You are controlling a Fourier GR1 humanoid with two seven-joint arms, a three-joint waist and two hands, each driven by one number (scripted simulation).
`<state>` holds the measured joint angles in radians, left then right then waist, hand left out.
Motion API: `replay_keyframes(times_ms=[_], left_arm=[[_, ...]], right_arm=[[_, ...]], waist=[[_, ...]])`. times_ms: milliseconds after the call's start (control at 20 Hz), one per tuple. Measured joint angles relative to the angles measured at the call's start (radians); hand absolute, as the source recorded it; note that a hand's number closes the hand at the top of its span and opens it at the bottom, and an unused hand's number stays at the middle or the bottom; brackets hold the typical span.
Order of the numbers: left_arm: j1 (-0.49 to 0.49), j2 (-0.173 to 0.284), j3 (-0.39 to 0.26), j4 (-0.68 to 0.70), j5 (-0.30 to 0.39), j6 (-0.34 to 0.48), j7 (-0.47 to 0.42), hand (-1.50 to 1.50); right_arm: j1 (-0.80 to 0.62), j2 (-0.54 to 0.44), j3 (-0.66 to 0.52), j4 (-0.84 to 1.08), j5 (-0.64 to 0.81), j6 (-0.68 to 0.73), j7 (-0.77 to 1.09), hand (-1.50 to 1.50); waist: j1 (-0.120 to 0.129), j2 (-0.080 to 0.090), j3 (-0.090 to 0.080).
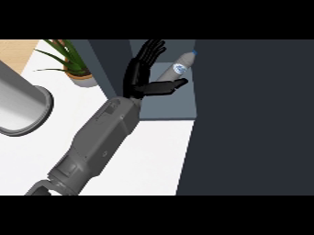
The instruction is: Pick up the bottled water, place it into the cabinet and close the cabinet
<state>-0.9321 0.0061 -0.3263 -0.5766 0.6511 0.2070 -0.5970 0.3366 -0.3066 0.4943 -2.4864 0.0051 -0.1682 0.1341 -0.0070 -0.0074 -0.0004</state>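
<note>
The bottled water, clear with a blue-and-white label and a blue cap, leans tilted inside the cabinet's open compartment, its cap toward the top right. My left hand is just left of the bottle, open, with straight fingers pointing into the cabinet. Its thumb sticks out to the right, below the bottle's lower end. Whether the thumb touches the bottle I cannot tell. The grey forearm runs down to the lower left. My right hand does not show.
A wide dark cabinet panel fills the right side. A large grey cylinder lies at the left on the white counter. A potted plant stands at the back left.
</note>
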Motion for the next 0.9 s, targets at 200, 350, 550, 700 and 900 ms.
replay_keyframes(times_ms=[200, 350, 550, 700, 900], left_arm=[[0.139, 0.018, -0.044, -0.179, -0.017, 0.022, 0.050, 1.50], [0.244, 0.043, -0.076, -0.290, -0.033, 0.030, 0.067, 1.50], [0.394, 0.092, -0.122, -0.461, -0.047, 0.041, 0.103, 1.50], [0.509, 0.146, -0.146, -0.618, -0.058, 0.060, 0.129, 1.50], [0.640, 0.214, -0.151, -0.780, -0.068, 0.065, 0.147, 1.50]], right_arm=[[-0.005, -0.023, -0.018, 0.000, 0.003, 0.007, 0.001, -1.50], [-0.018, -0.067, -0.018, 0.001, 0.008, 0.037, 0.011, 1.50], [-0.038, -0.117, 0.024, 0.001, 0.013, 0.076, 0.054, 1.50], [-0.067, -0.132, 0.060, 0.002, 0.014, 0.096, 0.107, 1.50], [-0.125, -0.089, 0.157, 0.001, 0.016, 0.084, 0.212, 1.50]], waist=[[0.018, -0.005, 0.000], [0.023, -0.005, 0.000], [0.031, -0.007, 0.000], [0.034, -0.005, 0.000], [0.028, -0.002, -0.001]])
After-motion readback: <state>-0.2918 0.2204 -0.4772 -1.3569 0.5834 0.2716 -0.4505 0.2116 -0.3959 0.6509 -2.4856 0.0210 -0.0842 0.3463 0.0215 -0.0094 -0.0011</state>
